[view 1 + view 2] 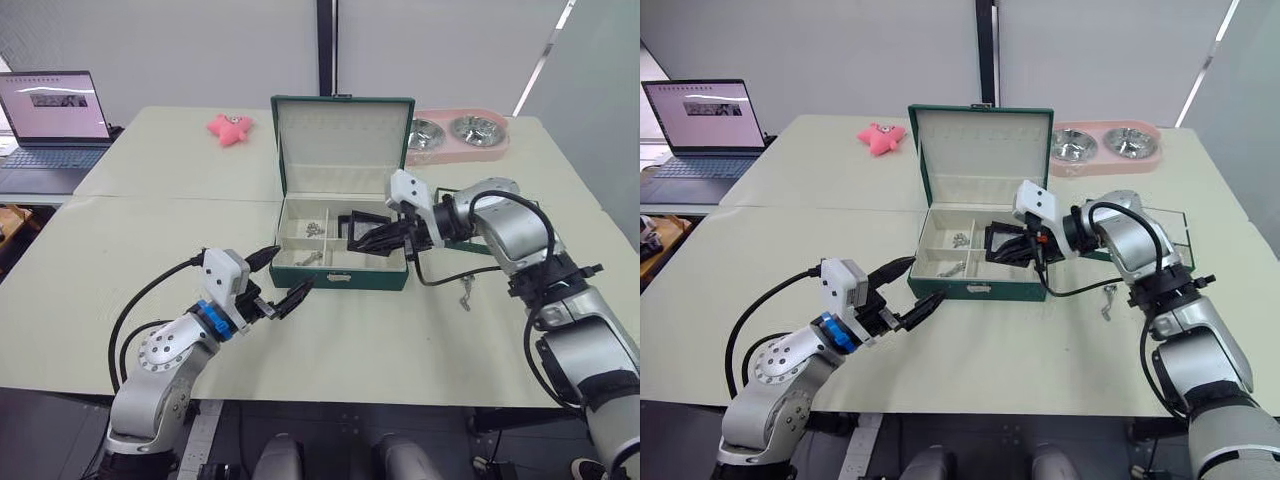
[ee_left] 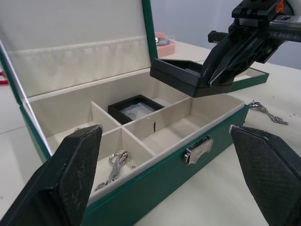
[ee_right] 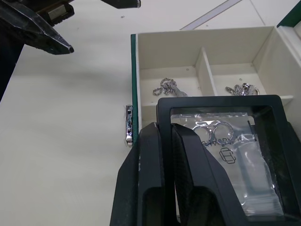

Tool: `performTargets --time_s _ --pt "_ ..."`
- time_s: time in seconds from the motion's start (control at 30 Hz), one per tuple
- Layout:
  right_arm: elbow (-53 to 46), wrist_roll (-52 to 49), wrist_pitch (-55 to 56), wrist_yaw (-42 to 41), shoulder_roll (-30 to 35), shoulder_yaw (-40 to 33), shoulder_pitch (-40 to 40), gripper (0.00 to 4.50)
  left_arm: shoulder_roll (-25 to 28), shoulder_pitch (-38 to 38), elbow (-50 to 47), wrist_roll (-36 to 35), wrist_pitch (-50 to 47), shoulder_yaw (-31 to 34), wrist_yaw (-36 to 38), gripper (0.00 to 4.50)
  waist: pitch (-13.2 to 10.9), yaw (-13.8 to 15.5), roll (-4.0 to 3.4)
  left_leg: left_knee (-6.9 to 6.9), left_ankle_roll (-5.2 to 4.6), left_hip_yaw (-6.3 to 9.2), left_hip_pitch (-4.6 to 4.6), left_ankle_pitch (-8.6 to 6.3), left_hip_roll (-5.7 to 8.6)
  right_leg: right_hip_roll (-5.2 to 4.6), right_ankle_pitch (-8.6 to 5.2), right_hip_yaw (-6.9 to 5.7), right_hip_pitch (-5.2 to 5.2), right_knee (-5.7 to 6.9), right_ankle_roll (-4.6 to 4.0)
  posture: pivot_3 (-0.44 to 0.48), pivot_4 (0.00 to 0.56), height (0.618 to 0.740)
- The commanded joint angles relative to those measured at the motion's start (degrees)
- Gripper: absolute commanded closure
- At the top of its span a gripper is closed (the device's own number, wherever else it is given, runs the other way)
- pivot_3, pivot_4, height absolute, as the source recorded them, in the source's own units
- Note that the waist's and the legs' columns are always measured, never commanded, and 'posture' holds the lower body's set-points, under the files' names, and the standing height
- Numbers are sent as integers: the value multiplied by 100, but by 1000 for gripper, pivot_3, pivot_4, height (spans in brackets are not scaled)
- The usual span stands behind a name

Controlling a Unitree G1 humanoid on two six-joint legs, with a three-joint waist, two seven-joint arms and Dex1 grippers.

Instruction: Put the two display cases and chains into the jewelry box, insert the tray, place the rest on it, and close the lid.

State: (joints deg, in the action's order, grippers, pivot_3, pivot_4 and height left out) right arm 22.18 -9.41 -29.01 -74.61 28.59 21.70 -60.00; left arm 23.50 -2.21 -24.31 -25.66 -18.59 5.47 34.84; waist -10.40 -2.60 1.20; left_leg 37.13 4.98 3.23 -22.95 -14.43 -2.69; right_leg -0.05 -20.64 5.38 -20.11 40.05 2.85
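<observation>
One display case [image 2: 135,106] sits flat in the jewelry box [image 1: 340,277] rear compartment. Second display case [image 2: 181,77] is clamped edge-on in right hand [image 1: 362,240], held over the box interior, prob to drop in w/o hitting dividers. Left hand [image 1: 277,279] spread apart, empty, over counter [image 1: 400,340] near box front. Two chains [image 3: 165,88] in box; third chain [image 1: 465,290] on counter.

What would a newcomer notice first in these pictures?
First, the open green box in the middle of the table, its lid standing upright. The right gripper holds a black display case over it, jaws shut on the frame; another case already lies inside. The left gripper hovers open before the box, and a chain lies on the table to its right.
</observation>
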Motion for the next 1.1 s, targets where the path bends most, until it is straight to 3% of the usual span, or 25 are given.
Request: performTargets --time_s 0.03,1.0,1.1 --pt "449 244 245 -23 -204 56 -339 4480 4 85 -370 -83 0 64 -112 0 0 -30 0 0 0 -1 0 0 0 0 0 1 0 0 0 0 150 740" --pt "1374 855 228 -429 -640 170 -508 4480 64 87 -526 -94 -148 -50 -212 0 -1 -67 -2 -6 0 -2 0 0 1 0 0 2 -3 0 0 0 150 740" --pt "1463 827 308 -410 -667 91 -559 3541 61 77 -534 -92 -165 -47 -224 0 -1 -67 -2 -6 0 -3 1 0 1 0 0 2 -3 0 0 0 150 740"
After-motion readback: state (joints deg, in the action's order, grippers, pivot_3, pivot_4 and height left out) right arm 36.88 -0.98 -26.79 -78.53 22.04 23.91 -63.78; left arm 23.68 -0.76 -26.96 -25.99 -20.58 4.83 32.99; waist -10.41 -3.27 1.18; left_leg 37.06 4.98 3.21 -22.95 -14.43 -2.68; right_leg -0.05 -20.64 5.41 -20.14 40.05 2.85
